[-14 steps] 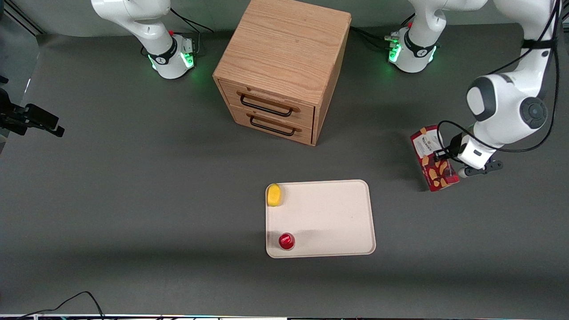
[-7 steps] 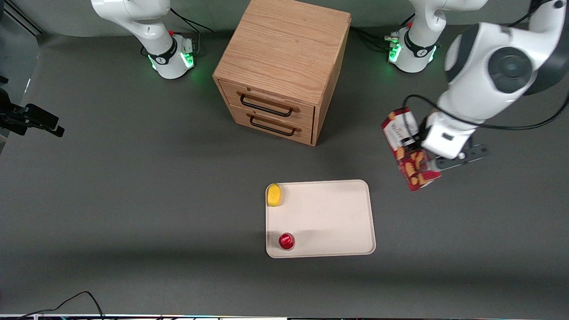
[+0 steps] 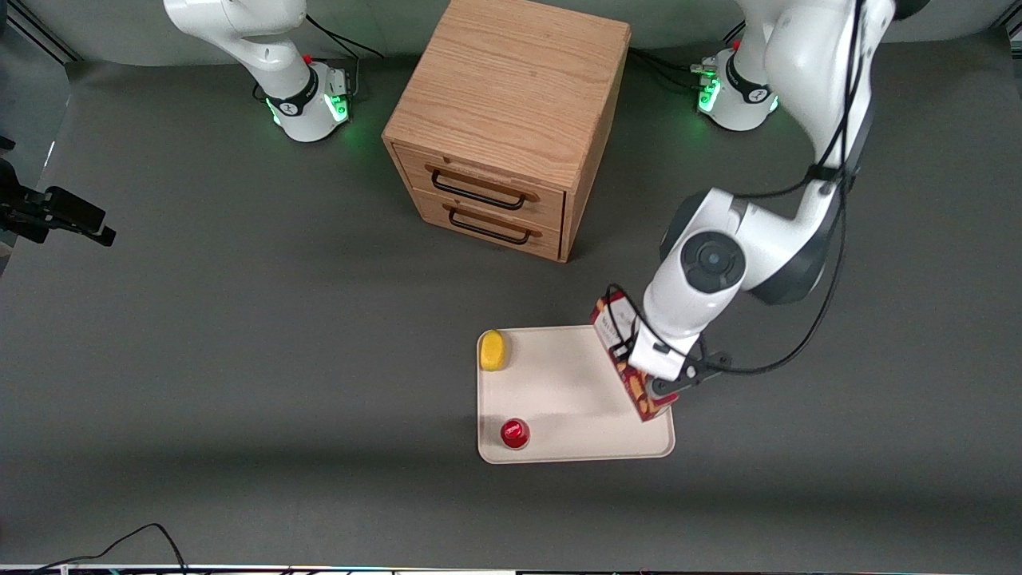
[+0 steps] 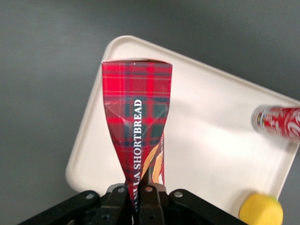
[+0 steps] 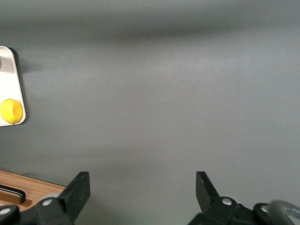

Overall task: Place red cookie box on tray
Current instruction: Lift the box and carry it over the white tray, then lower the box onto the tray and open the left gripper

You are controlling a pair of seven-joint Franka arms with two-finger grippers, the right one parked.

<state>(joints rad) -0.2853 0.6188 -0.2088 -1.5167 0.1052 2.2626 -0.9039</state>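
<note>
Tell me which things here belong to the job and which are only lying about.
Job:
- cookie box, held over the tray's edge
- tray
- gripper, shut on the box above the tray

Lying about:
- yellow object on the tray
- red can on the tray
- drawer cabinet

White left arm (image 3: 722,263), dark grey joint caps, black cables, black gripper (image 4: 140,199).
</note>
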